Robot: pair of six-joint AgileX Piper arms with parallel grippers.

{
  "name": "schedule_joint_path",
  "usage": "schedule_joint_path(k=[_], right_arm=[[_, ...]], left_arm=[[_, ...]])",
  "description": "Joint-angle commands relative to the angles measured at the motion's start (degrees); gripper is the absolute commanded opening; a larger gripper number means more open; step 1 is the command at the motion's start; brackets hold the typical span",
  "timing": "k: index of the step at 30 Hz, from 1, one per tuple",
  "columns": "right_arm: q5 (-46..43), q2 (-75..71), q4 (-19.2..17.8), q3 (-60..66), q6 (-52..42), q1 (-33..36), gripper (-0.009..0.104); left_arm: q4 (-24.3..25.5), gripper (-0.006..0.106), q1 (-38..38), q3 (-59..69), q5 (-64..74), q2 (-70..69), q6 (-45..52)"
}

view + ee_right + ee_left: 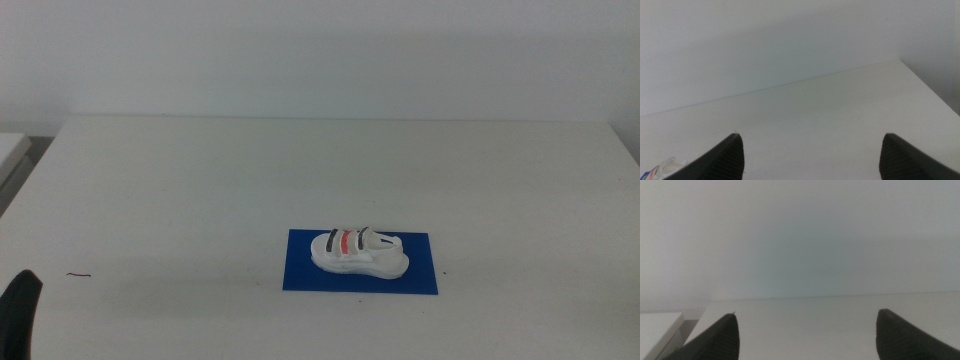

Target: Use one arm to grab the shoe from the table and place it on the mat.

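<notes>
the shoe (358, 251) sits on the mat (300, 275), so the job looks done. the left gripper (805, 335) and right gripper (810, 155) are wide open and hold nothing.

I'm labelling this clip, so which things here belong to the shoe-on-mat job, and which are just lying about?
Part of the job:
- shoe, lying on the mat
- mat, blue, on the table
- table
- left gripper, jaws open, waiting at the table's near left edge
- right gripper, jaws open, holding nothing

Just lying about:
- small dark mark on the table

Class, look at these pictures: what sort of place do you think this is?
Probably a robot test bench: a bare white table against a blank wall, one shoe on a blue mat, open left gripper waiting.
</notes>
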Motion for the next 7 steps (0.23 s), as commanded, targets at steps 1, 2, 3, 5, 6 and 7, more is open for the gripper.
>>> schedule_joint_path(k=[1, 2, 3, 5, 6, 7], right_arm=[[-0.6, -0.3, -0.3, 0.1, -0.1, 0.1, 0.079], [-0.6, -0.3, -0.3, 0.1, -0.1, 0.1, 0.079], [-0.6, -0.3, -0.3, 0.1, -0.1, 0.1, 0.079], [-0.6, -0.3, -0.3, 0.1, -0.1, 0.1, 0.079], [-0.6, -0.3, -0.3, 0.1, -0.1, 0.1, 0.079], [-0.6, -0.3, -0.3, 0.1, -0.1, 0.1, 0.079]], left_arm=[[0.5, 0.094, -0.1, 0.2, -0.3, -0.2, 0.0], [0.9, 0.094, -0.1, 0.2, -0.3, -0.2, 0.0], [1.0, 0.094, -0.1, 0.2, -0.3, -0.2, 0.0], [1.0, 0.094, -0.1, 0.2, -0.3, -0.2, 0.0], [1.0, 0.094, -0.1, 0.2, -0.3, -0.2, 0.0], [1.0, 0.094, -0.1, 0.2, -0.3, -0.2, 0.0]])
